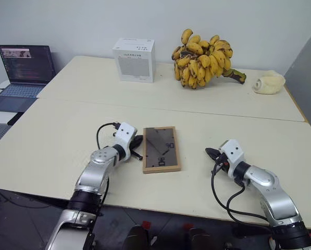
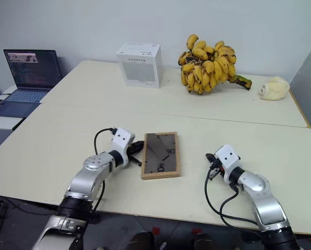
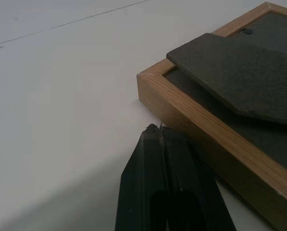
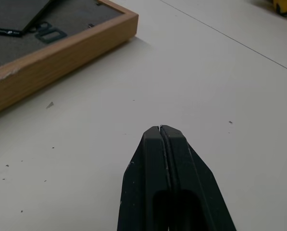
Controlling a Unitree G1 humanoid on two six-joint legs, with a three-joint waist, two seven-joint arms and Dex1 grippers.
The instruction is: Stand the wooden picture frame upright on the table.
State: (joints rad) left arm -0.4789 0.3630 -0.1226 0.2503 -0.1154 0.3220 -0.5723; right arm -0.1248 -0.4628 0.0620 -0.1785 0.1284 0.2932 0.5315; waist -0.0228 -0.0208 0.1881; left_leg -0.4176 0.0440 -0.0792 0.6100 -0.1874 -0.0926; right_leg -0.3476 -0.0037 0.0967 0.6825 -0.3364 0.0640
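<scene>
Pale cream table [image 1: 56, 151] fills the near ground, two tops butted along a seam, with a grey wall behind. Nearest the robot, both tools rest low over the table. The left tool [image 1: 137, 147] has its fingers pressed together, holding nothing, with the tip just beside the frame's left long edge near one corner; whether it touches the wood I cannot tell. The right tool [image 1: 211, 153] is likewise pressed together and empty, and stands apart from the frame's right side, with bare table between.

The frame [image 1: 161, 149] lies flat between the two tools, face down, its dark back panel and fold-out stand uppermost. Its long axis runs away from the robot, so each tool faces a long edge. The left arm is plainly the nearer one. My judgement: the frame lies to the right of the left tool, and raising it would start from that edge.

Farther back sit a white box [image 1: 134, 60], a banana bunch [image 1: 202, 60] and a pale lump [image 1: 269, 83]; a laptop [image 1: 21, 73] stands off to the left. Print on the box and text on the laptop screen are too small to read.
</scene>
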